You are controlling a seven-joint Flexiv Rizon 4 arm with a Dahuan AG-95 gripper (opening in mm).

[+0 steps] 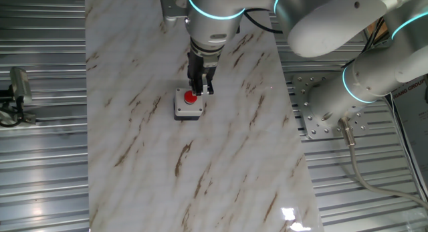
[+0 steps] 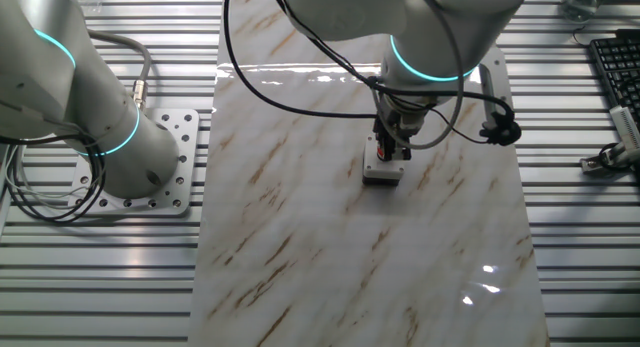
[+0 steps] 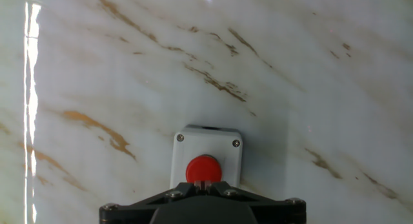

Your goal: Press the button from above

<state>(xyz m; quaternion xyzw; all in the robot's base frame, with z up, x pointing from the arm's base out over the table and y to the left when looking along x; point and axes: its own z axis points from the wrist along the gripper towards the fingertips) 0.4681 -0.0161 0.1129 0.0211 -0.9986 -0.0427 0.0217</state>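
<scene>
Jaws (image 3: 205,183) sit directly atop the red button (image 3: 203,168).

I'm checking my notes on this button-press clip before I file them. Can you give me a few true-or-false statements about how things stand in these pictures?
1. The button has a red cap in a light-grey square housing. True.
2. The button box lies tipped on its side. False: it sits flat on the marble-patterned table, cap facing up.
3. The gripper is directly above the red cap. True: all three views show it there.
4. The gripper is parked at the table's edge, far from the button. False: it is right at the cap.
5. A second button box stands on the table. False: only one shows.
</scene>
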